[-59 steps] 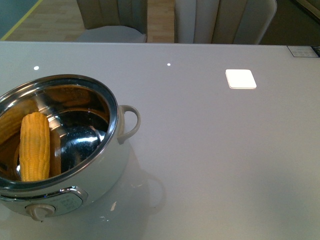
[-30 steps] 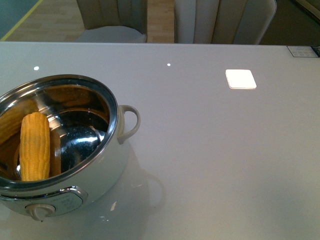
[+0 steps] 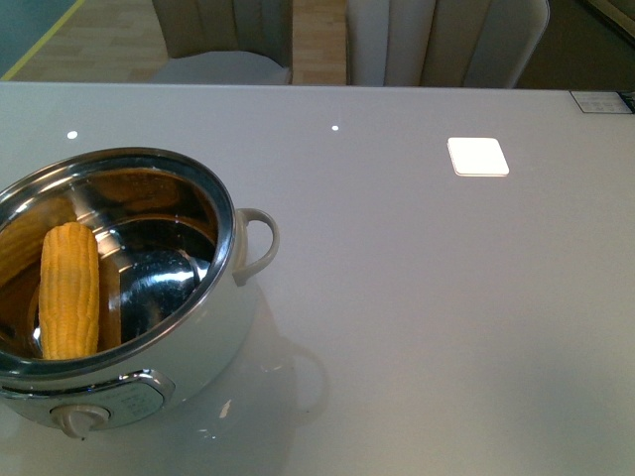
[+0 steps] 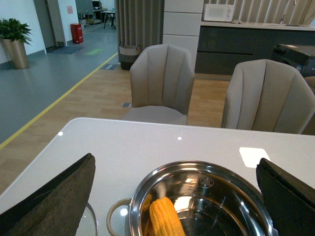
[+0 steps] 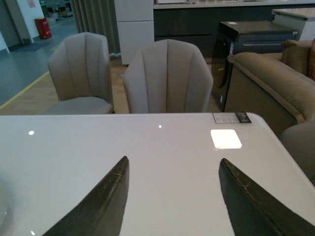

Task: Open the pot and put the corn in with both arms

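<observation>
The white pot (image 3: 223, 327) stands open at the table's near left, its loop handle (image 3: 260, 243) pointing right and its knob (image 3: 79, 419) facing me. The yellow corn (image 3: 69, 288) lies inside against the steel wall. Neither arm shows in the front view. In the left wrist view my left gripper (image 4: 175, 159) hangs open above the pot (image 4: 197, 166), its fingers (image 4: 64, 196) spread wider than the rim, with the corn (image 4: 165, 219) below. A curved glass edge, the lid (image 4: 92, 220), lies beside the pot. My right gripper (image 5: 173, 160) is open over bare table.
A white square patch (image 3: 477, 156) lies on the grey table at the far right, and a small label (image 3: 602, 101) sits at the far right corner. Beige chairs (image 3: 223, 40) stand behind the table's far edge. A sofa (image 5: 266, 78) is off to the right.
</observation>
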